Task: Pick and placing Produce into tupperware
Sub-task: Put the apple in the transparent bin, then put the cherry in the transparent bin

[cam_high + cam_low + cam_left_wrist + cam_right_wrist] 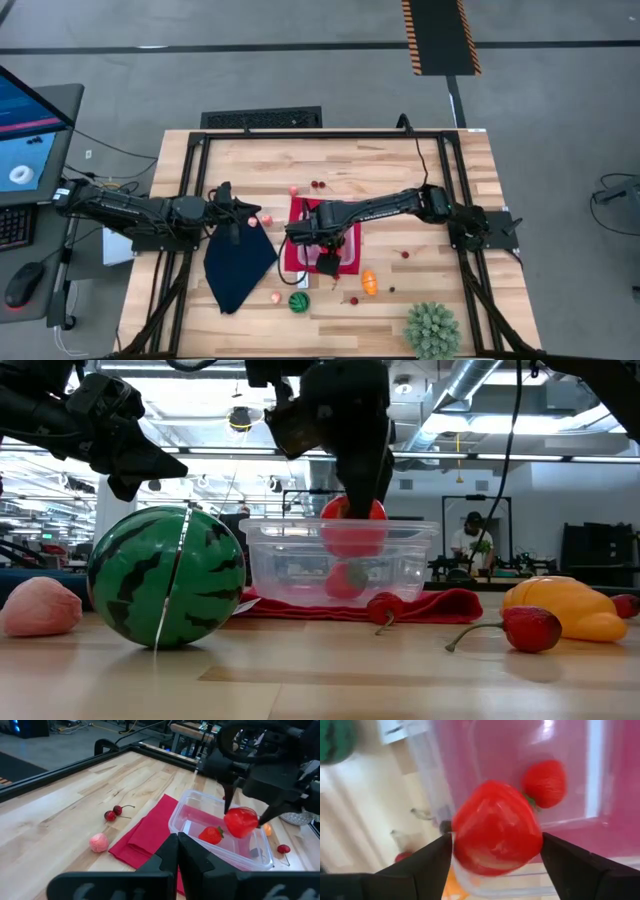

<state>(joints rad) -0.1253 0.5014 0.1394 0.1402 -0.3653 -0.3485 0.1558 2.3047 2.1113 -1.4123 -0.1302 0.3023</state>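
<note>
The right tool [243, 812] grips a glossy red toy fruit, perhaps an apple or tomato [496, 827], between its two dark fingers [420, 865] and holds it at the rim of the clear tupperware [190, 805], which sits on a red mat [293, 260] near the middle of the wooden surface [400, 165]. A toy strawberry [211, 834] already lies inside the container. The main risk, judging from the low view, is the release: the red fruit hangs partly at rim height, so a drop from here could clip the wall, bounce, and roll out onto the surface, or land on the strawberry and knock it about. The light plastic box could also shift on the mat if the fingers brush its wall while opening or lifting away. The left tool [232, 205], its fingers pressed together with nothing between them, waits above the dark navy cloth [238, 265] on its own side, well apart from the container, so a clash between arms looks unlikely. More produce lies outside the container: a striped watermelon ball [165, 575], a pink peach-like piece [40, 607], an orange piece [560, 608], a pair of cherries [114, 812], a pink ball [98, 842] beside the mat, and a stemmed cherry [530, 627] just beside the box, where a sweeping tool could send it rolling. A spiky green plant ball [432, 330] stands at the surface's near corner.
</note>
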